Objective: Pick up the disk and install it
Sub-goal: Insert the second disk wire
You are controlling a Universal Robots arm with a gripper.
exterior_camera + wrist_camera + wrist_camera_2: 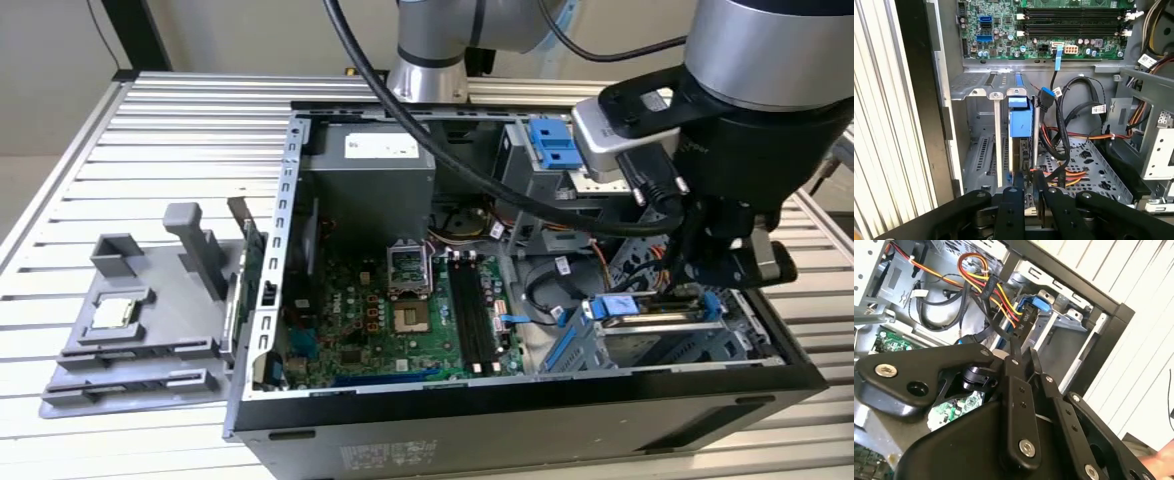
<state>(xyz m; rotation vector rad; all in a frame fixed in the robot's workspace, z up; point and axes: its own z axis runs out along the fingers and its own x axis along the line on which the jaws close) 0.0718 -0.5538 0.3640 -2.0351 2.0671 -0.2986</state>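
Blue-framed disk (1020,122) stands on edge in the grey cage (979,100), lined up with the slot rails. The gripper (1030,181) fingers are open at its near edge. Beyond the fingertips its far end is visible. Cables (1066,120) run just beside it, and its seating cannot be judged.

The drive cage (1004,150) beside the disk (1020,122) is crowded by loose cables (1064,150); open room is left above the motherboard (387,310).
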